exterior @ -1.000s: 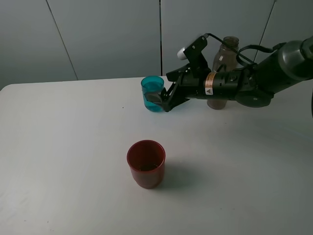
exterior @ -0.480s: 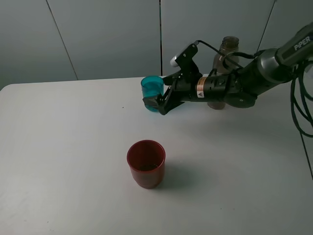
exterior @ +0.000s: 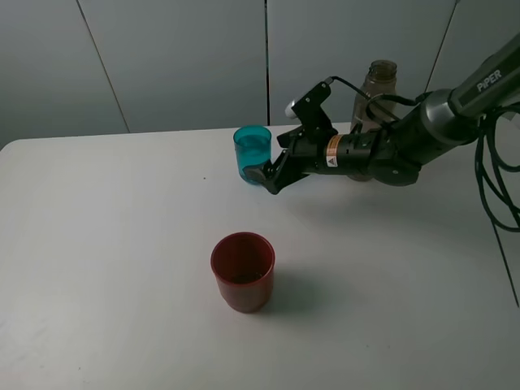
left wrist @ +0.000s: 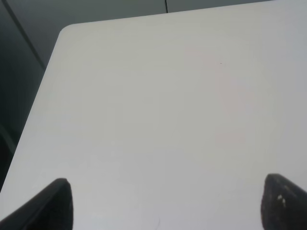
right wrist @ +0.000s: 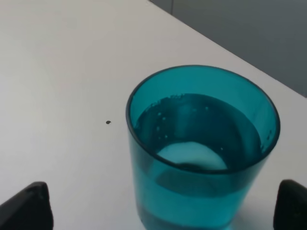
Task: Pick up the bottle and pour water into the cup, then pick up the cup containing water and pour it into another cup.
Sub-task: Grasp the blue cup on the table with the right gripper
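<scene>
The teal-blue cup (exterior: 253,153) stands at the back of the white table (exterior: 122,244) with water in it; it fills the right wrist view (right wrist: 201,143). My right gripper (exterior: 265,172) is open, its fingers spread wide on either side of the cup's base (right wrist: 158,207), apart from the walls. The grey-brown bottle (exterior: 378,85) stands upright behind the right arm, with only its top showing. The dark red cup (exterior: 242,270) stands in the middle of the table, nearer the front. My left gripper (left wrist: 170,203) is open and empty over bare table.
The table's far left corner and rounded edge (left wrist: 67,31) show in the left wrist view. Grey wall panels (exterior: 179,57) stand behind the table. Black cables (exterior: 496,179) hang at the right edge.
My right arm has shifted and settled a little lower while its gripper has stayed at the teal cup. The cup, the bottle and the red cup have not moved.
</scene>
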Motion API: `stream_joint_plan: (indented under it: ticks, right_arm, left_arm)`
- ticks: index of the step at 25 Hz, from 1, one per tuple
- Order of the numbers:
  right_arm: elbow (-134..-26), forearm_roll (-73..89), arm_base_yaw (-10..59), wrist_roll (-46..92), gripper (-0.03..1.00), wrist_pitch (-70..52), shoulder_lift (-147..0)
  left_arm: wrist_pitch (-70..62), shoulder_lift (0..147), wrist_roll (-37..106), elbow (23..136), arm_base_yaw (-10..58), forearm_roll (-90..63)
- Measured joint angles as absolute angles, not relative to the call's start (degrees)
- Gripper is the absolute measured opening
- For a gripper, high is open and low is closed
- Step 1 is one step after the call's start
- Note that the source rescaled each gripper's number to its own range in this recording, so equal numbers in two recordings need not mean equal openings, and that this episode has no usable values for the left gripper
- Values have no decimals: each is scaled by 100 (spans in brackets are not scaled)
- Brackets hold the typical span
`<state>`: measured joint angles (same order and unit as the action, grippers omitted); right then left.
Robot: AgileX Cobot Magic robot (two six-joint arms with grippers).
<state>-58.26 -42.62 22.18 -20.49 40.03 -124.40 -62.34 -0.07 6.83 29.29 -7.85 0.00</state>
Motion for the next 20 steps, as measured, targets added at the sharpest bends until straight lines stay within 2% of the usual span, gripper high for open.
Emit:
stream_joint_plan:
  ticks: [13, 20]
  right_arm:
    - [-5826, -3670, 2218, -2012, 100, 3991, -12482]
    - [-5855, -3307, 2218, -1496, 100, 3978, -12530]
  left_arm:
    - [-6234, -7, 683, 2929, -785, 0]
    - [-6234, -7, 683, 2929, -785, 0]
